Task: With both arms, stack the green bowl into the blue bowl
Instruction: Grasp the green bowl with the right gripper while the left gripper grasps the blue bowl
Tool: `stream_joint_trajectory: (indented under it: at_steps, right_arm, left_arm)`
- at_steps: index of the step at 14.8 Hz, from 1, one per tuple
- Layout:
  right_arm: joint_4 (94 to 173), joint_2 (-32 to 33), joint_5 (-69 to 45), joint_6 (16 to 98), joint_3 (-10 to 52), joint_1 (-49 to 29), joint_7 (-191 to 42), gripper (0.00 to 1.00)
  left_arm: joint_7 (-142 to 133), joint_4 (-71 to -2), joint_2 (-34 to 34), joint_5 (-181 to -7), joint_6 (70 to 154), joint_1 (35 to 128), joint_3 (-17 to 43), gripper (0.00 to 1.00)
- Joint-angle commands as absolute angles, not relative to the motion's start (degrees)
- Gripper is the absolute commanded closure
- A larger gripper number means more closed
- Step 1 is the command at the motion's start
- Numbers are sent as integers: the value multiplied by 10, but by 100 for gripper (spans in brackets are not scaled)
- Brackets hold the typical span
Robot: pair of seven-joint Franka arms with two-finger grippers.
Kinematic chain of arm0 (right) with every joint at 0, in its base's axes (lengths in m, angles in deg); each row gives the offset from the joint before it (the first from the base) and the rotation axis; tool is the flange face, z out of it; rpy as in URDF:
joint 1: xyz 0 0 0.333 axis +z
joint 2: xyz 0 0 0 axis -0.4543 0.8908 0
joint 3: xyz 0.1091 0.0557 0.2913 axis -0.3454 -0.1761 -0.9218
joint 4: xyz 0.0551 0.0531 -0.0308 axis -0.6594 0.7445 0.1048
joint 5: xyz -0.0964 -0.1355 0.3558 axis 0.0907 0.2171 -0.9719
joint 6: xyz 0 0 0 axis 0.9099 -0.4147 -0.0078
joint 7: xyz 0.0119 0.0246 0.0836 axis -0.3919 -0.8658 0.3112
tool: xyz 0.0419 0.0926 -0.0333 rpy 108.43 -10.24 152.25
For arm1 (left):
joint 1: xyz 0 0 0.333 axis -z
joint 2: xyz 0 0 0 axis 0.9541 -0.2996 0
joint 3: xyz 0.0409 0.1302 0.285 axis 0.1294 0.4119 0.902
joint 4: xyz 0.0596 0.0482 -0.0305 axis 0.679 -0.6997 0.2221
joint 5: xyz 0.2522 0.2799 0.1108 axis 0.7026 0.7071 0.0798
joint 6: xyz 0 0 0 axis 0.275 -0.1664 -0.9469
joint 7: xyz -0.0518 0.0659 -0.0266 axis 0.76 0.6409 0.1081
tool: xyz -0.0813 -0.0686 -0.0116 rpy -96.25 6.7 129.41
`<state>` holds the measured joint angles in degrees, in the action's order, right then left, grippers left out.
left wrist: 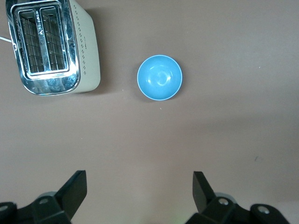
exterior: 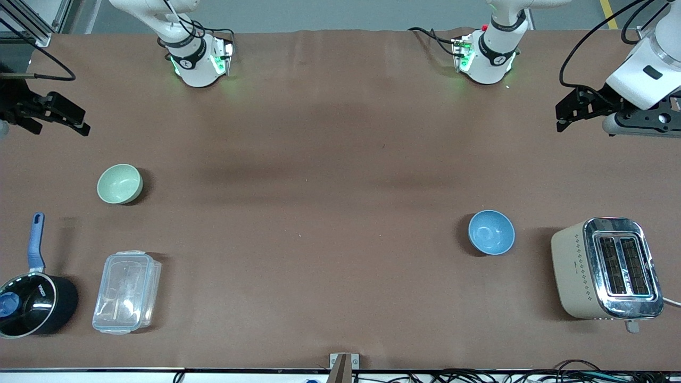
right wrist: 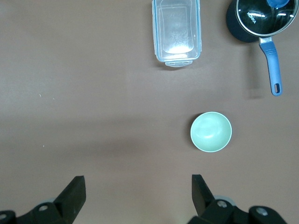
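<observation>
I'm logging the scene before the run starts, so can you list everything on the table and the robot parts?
green bowl: one, pale mint green, toward the right arm's end of the table, upright and empty.
blue bowl: one, sky blue, toward the left arm's end, beside the toaster, empty.
toaster: one, beige with chrome top, at the left arm's end.
saucepan: one, black with blue handle and glass lid, at the right arm's end, nearer the front camera than the green bowl.
plastic container: one, clear, lidded, beside the saucepan.
table: one, brown cover.
left claw: black, open, raised over the table's left-arm end.
right claw: black, open, raised over the right-arm end.
</observation>
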<state>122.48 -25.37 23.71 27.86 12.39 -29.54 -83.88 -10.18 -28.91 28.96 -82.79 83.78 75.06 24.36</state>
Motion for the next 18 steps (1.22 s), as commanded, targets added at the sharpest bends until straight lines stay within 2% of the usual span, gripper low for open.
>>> stream_joint_trajectory:
  at_steps: [1, 3, 6, 9, 11, 14, 18]
  right_arm:
    - [1214, -253, 232, 270, 123, -302, -830, 0]
    - [1215, -253, 232, 270, 123, -301, -829, 0]
    - [1215, -253, 232, 271, 123, -302, -822, 0]
    - [1215, -250, 232, 272, 124, -306, -810, 0]
    - [1215, -250, 232, 271, 124, -311, -810, 0]
    - [1221, -250, 232, 265, 124, -311, -810, 0]
    - [1266, -252, 230, 276, 126, -371, -768, 0]
  left_arm:
    - [-113, -277, 287, -841, 826, 748, 245, 0]
    - [-113, -266, 280, -841, 827, 747, 245, 0]
    - [-114, -238, 229, -833, 827, 748, 245, 0]
    - [-113, -242, 180, -835, 844, 748, 245, 0]
    - [-113, -259, 142, -835, 898, 749, 245, 0]
    - [-113, -321, 107, -832, 1014, 749, 245, 0]
    - [-113, -373, 64, -826, 1126, 737, 245, 0]
